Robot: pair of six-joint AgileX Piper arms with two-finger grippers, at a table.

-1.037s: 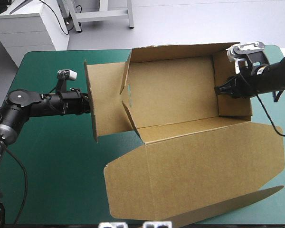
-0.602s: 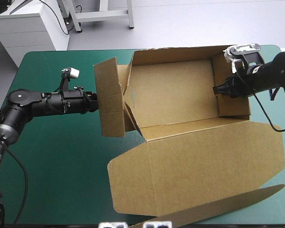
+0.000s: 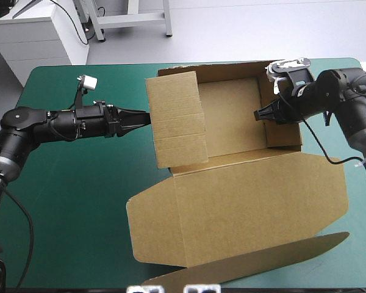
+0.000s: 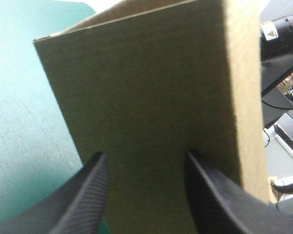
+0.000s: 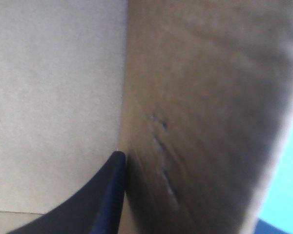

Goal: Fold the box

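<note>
The brown box (image 3: 232,116) stands as an open tray with its far and right walls raised. Its lid (image 3: 244,207) lies flat toward the table's near edge. The left end flap (image 3: 177,119) is folded over the tray's left part. My left gripper (image 3: 144,116) sits at that flap's outer edge, open; in the left wrist view the flap's face (image 4: 146,87) fills the space ahead of the parted fingers (image 4: 88,195). My right gripper (image 3: 259,114) is shut on the box's right wall (image 3: 283,128). One finger (image 5: 107,190) shows inside that wall (image 5: 200,97); the other is hidden behind it.
The lid's long tuck flap (image 3: 262,265) reaches almost to the table's near edge. Bare teal-green cover (image 3: 67,201) lies to the left of the box and under my left arm. The box's far wall stands close to the table's far edge.
The left flap has swung from upright at the box's left end over onto the tray. My left gripper followed it rightward and opened. The box and my right gripper shifted left.
</note>
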